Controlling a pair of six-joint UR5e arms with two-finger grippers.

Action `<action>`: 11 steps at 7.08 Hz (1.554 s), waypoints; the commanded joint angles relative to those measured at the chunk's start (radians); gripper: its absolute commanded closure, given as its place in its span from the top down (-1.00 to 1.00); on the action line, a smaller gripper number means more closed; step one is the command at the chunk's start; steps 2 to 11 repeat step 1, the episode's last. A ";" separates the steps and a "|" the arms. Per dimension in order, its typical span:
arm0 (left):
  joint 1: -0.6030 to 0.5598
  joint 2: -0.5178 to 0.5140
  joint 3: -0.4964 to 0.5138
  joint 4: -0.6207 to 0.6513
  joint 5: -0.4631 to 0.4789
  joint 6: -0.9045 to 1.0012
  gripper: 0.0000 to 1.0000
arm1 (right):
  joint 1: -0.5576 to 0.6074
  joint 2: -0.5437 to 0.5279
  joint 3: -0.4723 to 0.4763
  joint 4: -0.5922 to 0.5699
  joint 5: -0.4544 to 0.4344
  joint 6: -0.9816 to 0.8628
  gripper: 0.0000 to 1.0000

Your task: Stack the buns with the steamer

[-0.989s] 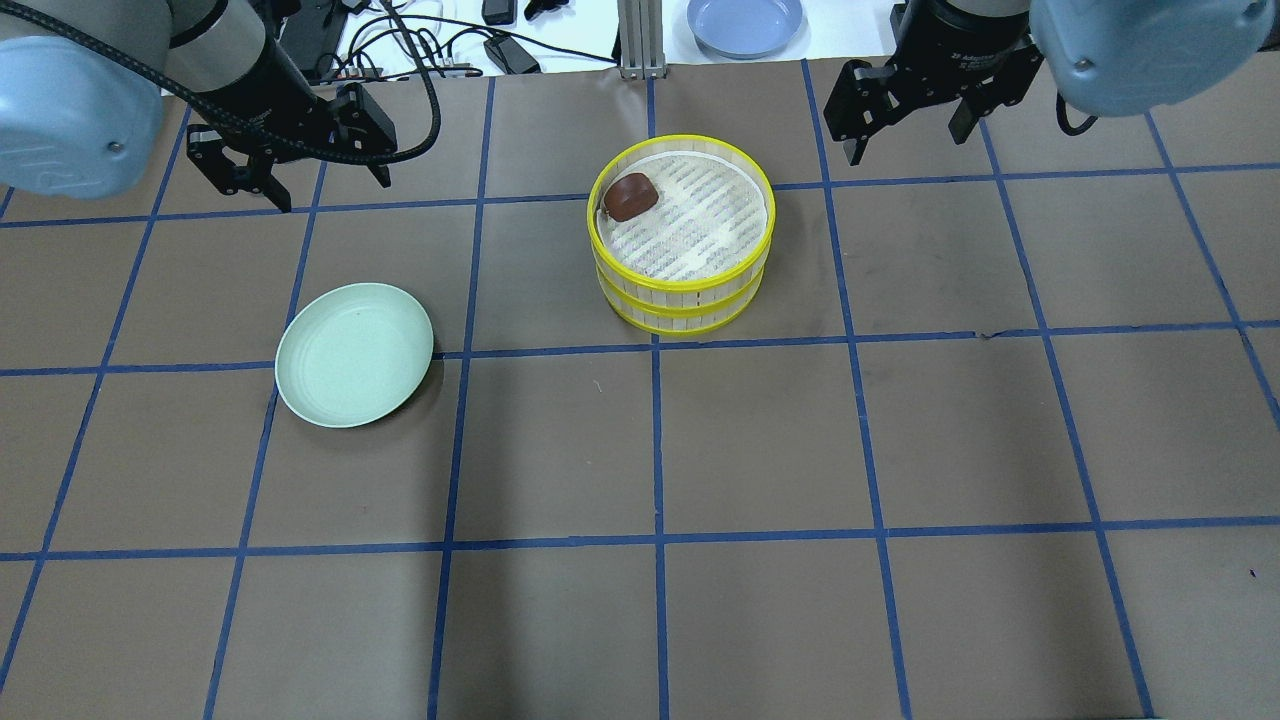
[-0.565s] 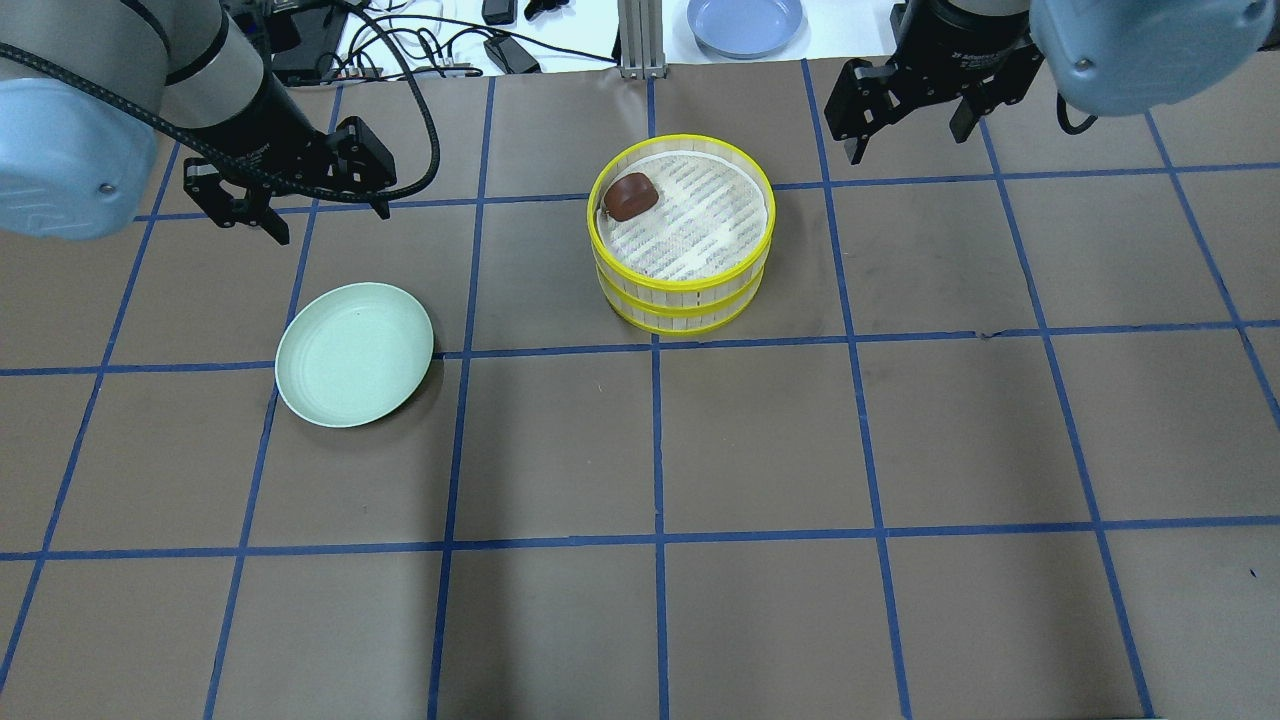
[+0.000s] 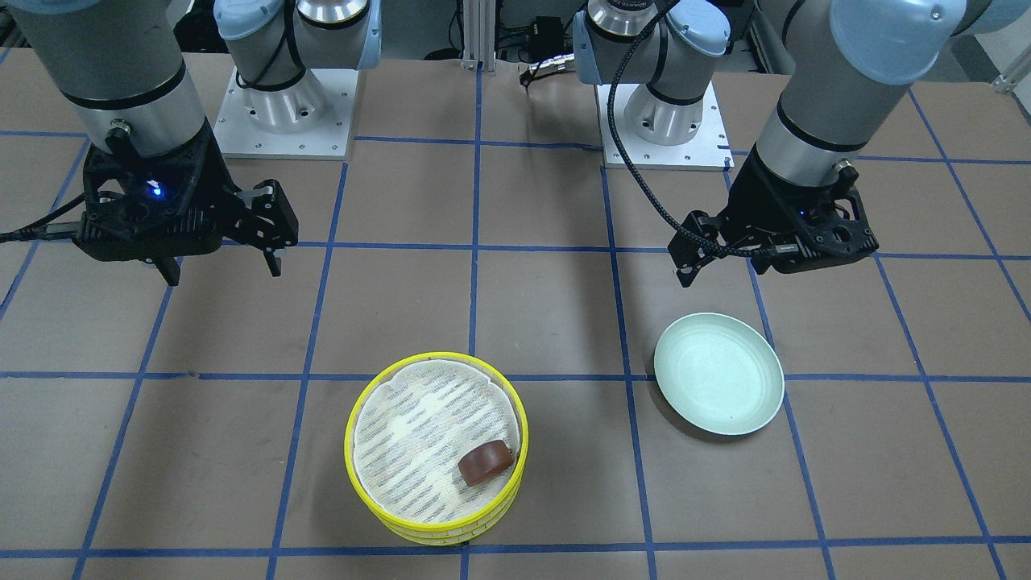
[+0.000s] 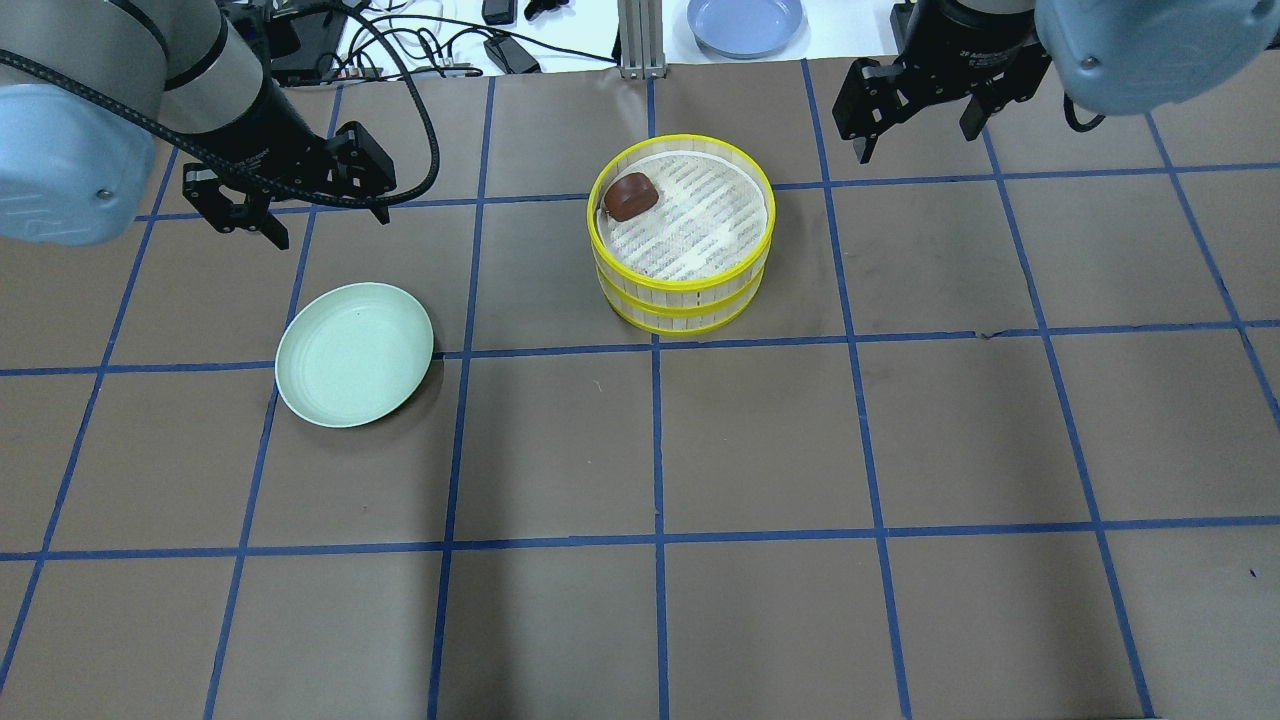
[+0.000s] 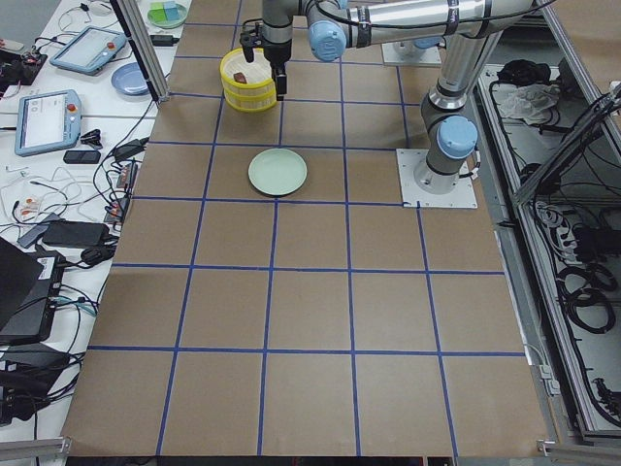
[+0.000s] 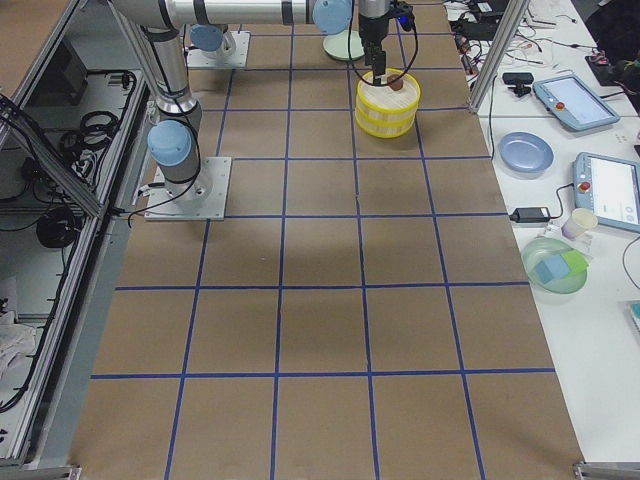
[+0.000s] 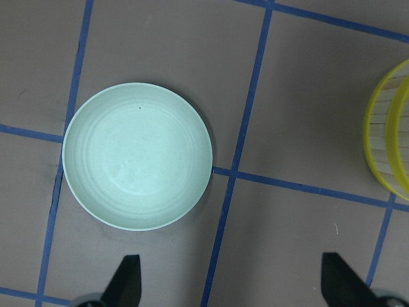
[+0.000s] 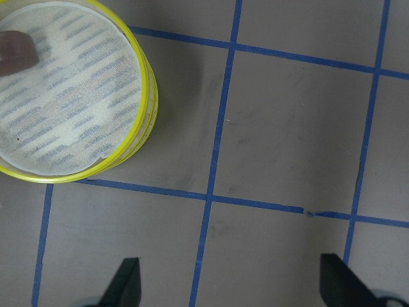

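Note:
The steamer's two yellow-rimmed tiers [image 4: 682, 290] stand stacked at the table's middle back, also seen in the front-facing view [image 3: 436, 528]. The dark reddish-brown bun [image 4: 630, 196] lies on the top tier's white liner near its rim [image 3: 486, 463]. The cream-white bun is hidden. My left gripper [image 4: 328, 222] is open and empty, hovering behind the pale green plate [image 4: 354, 354]. In the left wrist view the plate lies ahead of its fingertips [image 7: 126, 276]. My right gripper [image 4: 915, 142] is open and empty, to the right of the steamer [image 8: 70, 96] and behind it.
A blue plate [image 4: 745, 22] and cables lie on the white bench beyond the table's far edge. The brown table surface [image 4: 760, 450] has a blue tape grid. The arm bases [image 3: 283, 113] stand at the robot's side.
My left gripper has moved a little forward toward the green plate. My right gripper has barely moved. The steamer, bun and plate have not moved.

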 commanded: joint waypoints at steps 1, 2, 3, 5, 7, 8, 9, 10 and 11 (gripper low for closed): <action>-0.001 0.003 -0.002 -0.009 0.001 0.000 1.00 | 0.000 -0.002 0.000 0.001 -0.003 0.000 1.00; -0.001 0.003 -0.002 -0.009 0.001 0.000 1.00 | 0.000 -0.002 0.000 0.001 -0.003 0.000 1.00; -0.001 0.003 -0.002 -0.009 0.001 0.000 1.00 | 0.000 -0.002 0.000 0.001 -0.003 0.000 1.00; -0.001 0.003 -0.002 -0.009 0.001 0.000 1.00 | 0.000 -0.002 0.000 0.001 -0.003 0.000 1.00; -0.001 0.003 -0.002 -0.009 0.001 0.000 1.00 | 0.000 -0.002 0.000 0.001 -0.003 0.000 1.00; -0.001 0.003 -0.002 -0.009 0.001 0.000 1.00 | 0.000 -0.002 0.000 0.001 -0.003 0.000 1.00; -0.001 0.003 -0.002 -0.009 0.001 0.000 1.00 | 0.000 -0.002 0.000 0.001 -0.003 0.000 1.00; -0.001 0.003 -0.002 -0.009 0.001 0.000 1.00 | 0.000 -0.002 0.000 0.001 -0.003 0.000 1.00; -0.001 0.003 -0.002 -0.009 0.001 0.000 1.00 | 0.000 -0.002 0.000 0.001 -0.003 0.000 1.00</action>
